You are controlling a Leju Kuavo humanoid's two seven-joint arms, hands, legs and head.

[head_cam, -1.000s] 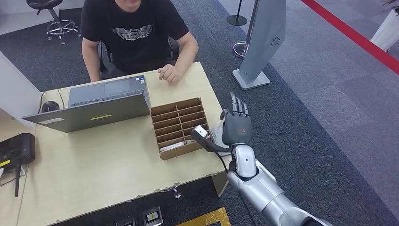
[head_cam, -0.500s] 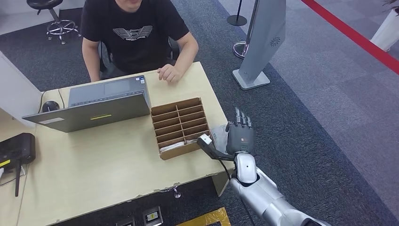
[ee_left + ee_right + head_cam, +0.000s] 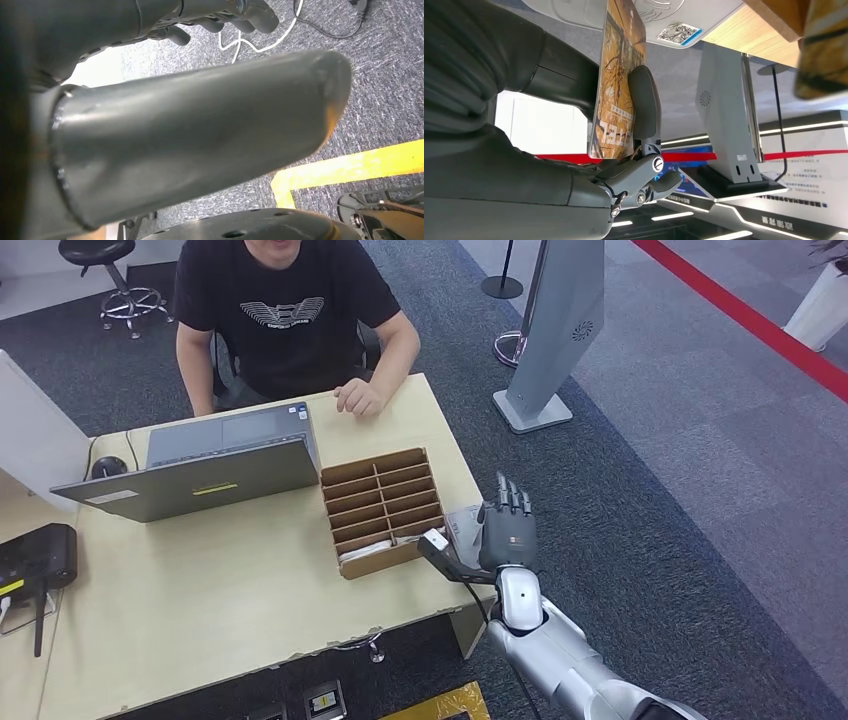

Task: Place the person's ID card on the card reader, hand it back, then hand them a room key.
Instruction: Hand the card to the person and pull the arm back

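At the table (image 3: 250, 590) the person (image 3: 290, 310) is sitting with a hand resting near the cardboard box (image 3: 385, 510), while the right hand (image 3: 505, 535) is sinking lower than a second ago, closing on the card reader (image 3: 462, 525) at the table's edge, so the reading step looks near. That hand is pinching a gold-patterned card (image 3: 616, 85) between thumb and fingers (ID or key, I cannot tell), showing the letters "TEL", and the reader is carrying a QR sticker (image 3: 679, 34). The left hand (image 3: 200, 135) is hanging over carpet, its grip unclear.

Bright even light, blurred close-ups
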